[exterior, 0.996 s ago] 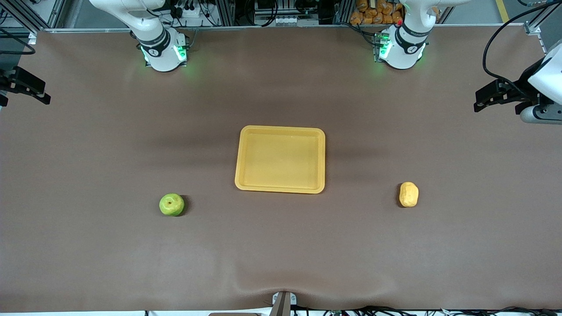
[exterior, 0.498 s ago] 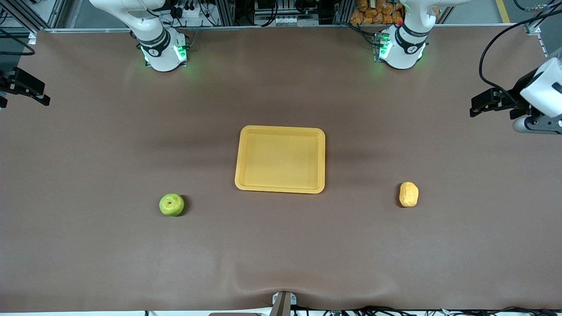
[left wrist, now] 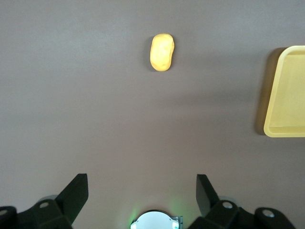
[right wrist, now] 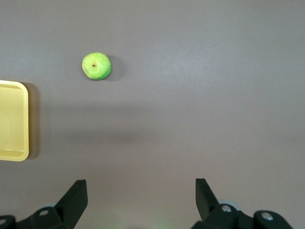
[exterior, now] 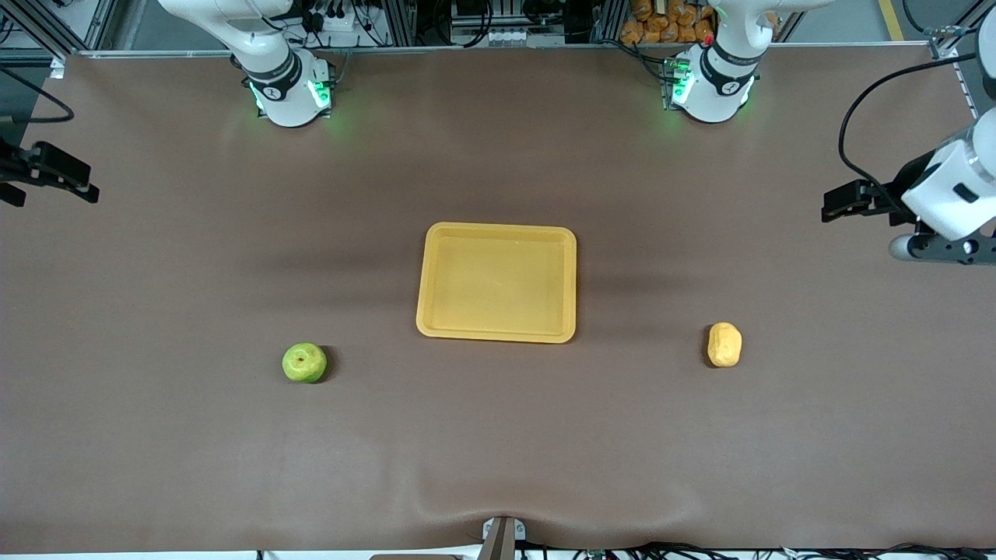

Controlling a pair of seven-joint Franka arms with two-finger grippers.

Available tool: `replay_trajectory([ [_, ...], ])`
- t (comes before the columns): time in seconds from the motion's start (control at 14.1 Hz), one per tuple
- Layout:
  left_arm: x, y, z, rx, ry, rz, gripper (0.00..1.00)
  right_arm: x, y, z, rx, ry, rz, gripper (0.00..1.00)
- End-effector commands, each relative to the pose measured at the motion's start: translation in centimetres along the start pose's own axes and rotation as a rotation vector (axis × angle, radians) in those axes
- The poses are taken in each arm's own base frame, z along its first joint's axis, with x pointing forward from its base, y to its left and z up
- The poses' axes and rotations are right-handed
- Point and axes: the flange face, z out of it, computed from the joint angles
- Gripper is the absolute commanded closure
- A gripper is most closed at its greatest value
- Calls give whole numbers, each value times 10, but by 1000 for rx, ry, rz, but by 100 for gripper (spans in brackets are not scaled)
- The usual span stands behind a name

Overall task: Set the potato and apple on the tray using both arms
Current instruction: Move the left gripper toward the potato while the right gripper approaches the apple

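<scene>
In the front view, the yellow-orange tray (exterior: 496,282) lies flat at the middle of the brown tabletop (exterior: 498,435), nothing in it. The green apple (exterior: 304,362) sits on the tabletop toward the right arm's end, well apart from the tray and a little nearer the front camera than the tray's near rim. The potato (exterior: 724,344) lies toward the left arm's end, also well apart from the tray, its long axis running roughly toward and away from the camera. The left claw (exterior: 844,201) hangs over bare tabletop at the left arm's end, well away from the potato; its white wrist shows at the edge of the view. The right claw (exterior: 58,175) hangs over the right arm's end of the tabletop, mostly cut off by the edge. Both green-lit bases stand along the top.

In the left wrist view, the left claw (left wrist: 141,193) is spread wide — its two black fingers (left wrist: 75,193) stand far apart with only tabletop and a white, green-lit base between them. The potato (left wrist: 162,52) lies well clear of them, and a corner of the tray (left wrist: 285,95) shows at the edge.

In the right wrist view, the right claw (right wrist: 140,195) is likewise spread wide and holds nothing — the apple (right wrist: 96,66) rests on the tabletop well away from its fingers (right wrist: 75,195), stem dimple up, with the tray's (right wrist: 13,121) end visible near it.
</scene>
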Motion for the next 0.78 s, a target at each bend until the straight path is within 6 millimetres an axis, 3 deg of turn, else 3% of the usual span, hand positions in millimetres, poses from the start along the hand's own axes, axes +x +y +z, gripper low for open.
replay_trajectory([
  [0.0, 11, 0, 11, -7, -10, -15, 0, 7, 8, 4, 0, -11, 1, 0],
  [0.36, 39, -6, 49, -3, -28, -22, 0, 19, 23, 28, -2, -55, 24, 0],
  [0.5, 42, -6, 52, -2, -24, -20, 0, 32, 28, 55, 5, -101, 30, 0],
  [0.71, 47, -10, 58, -4, -20, -29, 0, 37, 32, 66, 6, -120, 36, 0],
])
